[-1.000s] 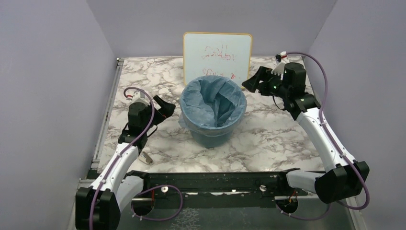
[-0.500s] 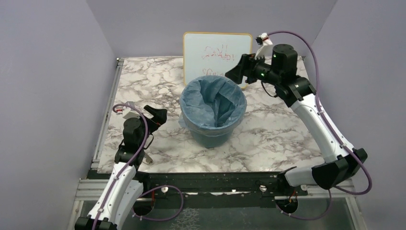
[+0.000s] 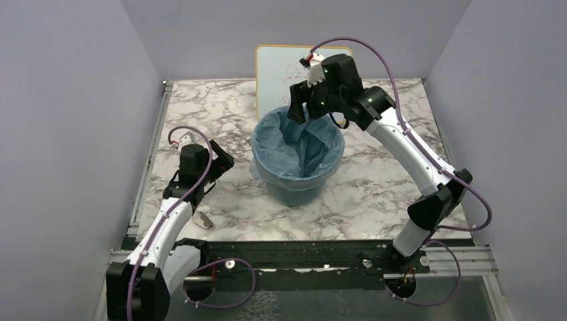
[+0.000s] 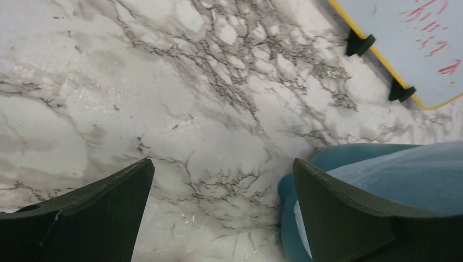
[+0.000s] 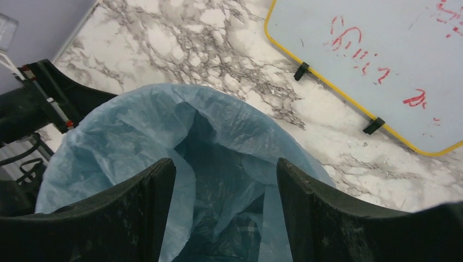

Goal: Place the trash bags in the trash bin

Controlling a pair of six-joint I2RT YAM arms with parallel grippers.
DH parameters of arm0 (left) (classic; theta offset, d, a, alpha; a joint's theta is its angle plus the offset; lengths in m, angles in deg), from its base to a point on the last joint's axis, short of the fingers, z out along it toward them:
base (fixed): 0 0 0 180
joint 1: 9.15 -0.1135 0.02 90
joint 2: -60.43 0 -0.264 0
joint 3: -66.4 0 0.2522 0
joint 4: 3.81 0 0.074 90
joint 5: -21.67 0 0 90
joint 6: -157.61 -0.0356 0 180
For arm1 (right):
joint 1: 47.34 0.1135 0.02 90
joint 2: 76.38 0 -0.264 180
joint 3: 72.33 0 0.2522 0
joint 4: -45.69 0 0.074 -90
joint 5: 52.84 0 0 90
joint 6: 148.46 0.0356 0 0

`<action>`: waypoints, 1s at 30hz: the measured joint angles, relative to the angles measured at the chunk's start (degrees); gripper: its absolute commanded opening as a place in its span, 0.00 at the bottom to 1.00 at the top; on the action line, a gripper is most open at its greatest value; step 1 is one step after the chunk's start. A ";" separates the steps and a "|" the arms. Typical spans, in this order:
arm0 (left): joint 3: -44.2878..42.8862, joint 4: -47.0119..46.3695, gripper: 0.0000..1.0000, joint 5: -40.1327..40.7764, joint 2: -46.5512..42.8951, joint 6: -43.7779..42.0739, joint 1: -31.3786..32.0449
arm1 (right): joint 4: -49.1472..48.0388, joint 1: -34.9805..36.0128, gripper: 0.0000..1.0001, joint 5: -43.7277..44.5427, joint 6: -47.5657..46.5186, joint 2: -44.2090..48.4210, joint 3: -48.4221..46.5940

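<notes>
The teal-blue trash bin (image 3: 294, 190) stands mid-table, lined by the crinkly light-blue trash bag (image 3: 297, 144), whose rim drapes over the bin's edge. My right gripper (image 3: 299, 105) hovers above the bin's far rim, pointing down into it, open with nothing between its fingers. In the right wrist view the trash bag (image 5: 218, 164) fills the frame below my right gripper (image 5: 225, 166). My left gripper (image 3: 222, 159) is open, low over the table, left of the bin. In the left wrist view my left gripper (image 4: 223, 164) frames bare marble, with the trash bin (image 4: 292, 207) at the right finger.
A yellow-framed whiteboard (image 3: 274, 70) with red scribbles stands behind the bin; it also shows as the whiteboard (image 5: 371, 60) in the right wrist view. A small pale object (image 3: 204, 220) lies near the left arm. Purple walls enclose the marble table (image 3: 381, 194).
My right arm has swung left from beside the whiteboard to above the bin's far rim, its jaws narrowing slightly. The left gripper has shifted a little beside the bin and stayed open.
</notes>
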 measured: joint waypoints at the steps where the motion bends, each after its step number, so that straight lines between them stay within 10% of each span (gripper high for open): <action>1: -0.72 0.85 0.99 0.00 1.03 -0.37 -0.31 | 1.05 0.15 0.73 0.52 -0.09 -1.07 -1.03; 6: -3.17 5.03 0.99 -0.72 5.07 -2.78 -1.22 | 4.81 0.42 0.56 1.44 -0.24 -3.02 -1.88; 30: 2.36 -7.32 0.87 -23.26 8.28 -0.24 -1.29 | 8.96 11.78 0.51 3.43 -4.61 -5.88 5.97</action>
